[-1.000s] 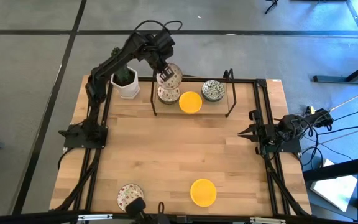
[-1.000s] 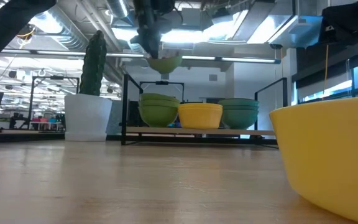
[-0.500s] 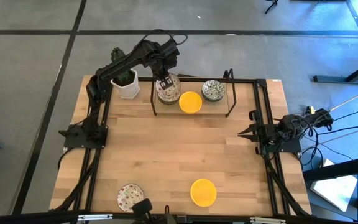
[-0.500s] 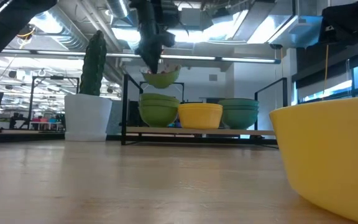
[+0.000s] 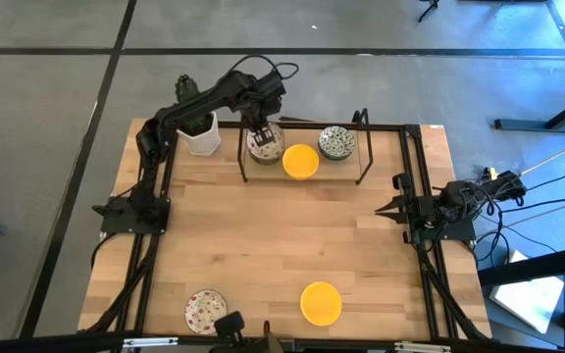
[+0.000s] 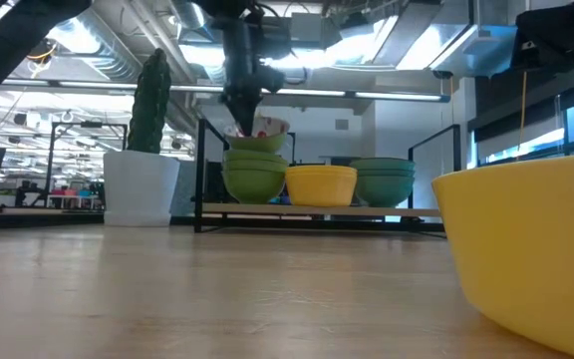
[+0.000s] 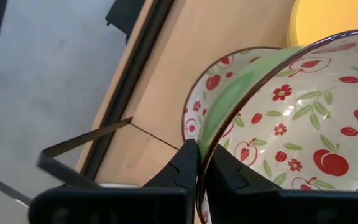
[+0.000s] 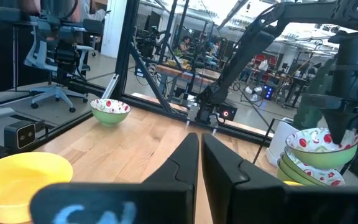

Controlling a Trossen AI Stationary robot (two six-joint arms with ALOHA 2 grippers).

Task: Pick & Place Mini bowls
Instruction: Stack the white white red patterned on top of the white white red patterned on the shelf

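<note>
No readable writing shows on anything in view. The left gripper [image 7: 199, 163] pinches the thin rim of a glossy round bowl [image 7: 303, 124], its two dark fingers clamped either side of the edge. This bowl is white inside with red apples, flowers and green leaves, pale green outside with a dark rim line. It hangs tilted just above a stack [image 6: 253, 176] of matching bowls in the black wire rack [image 5: 366, 147] at the far side of the wooden slat table [image 5: 282, 230]. Beside the stack sit a plain yellow bowl [image 5: 300, 161] and a dark-patterned one [image 5: 336, 142]. Near the front edge lie a speckled bowl [image 5: 205, 309] and another yellow bowl [image 5: 321, 302]. The right gripper [image 8: 200, 155] rests closed and empty at the right edge.
</note>
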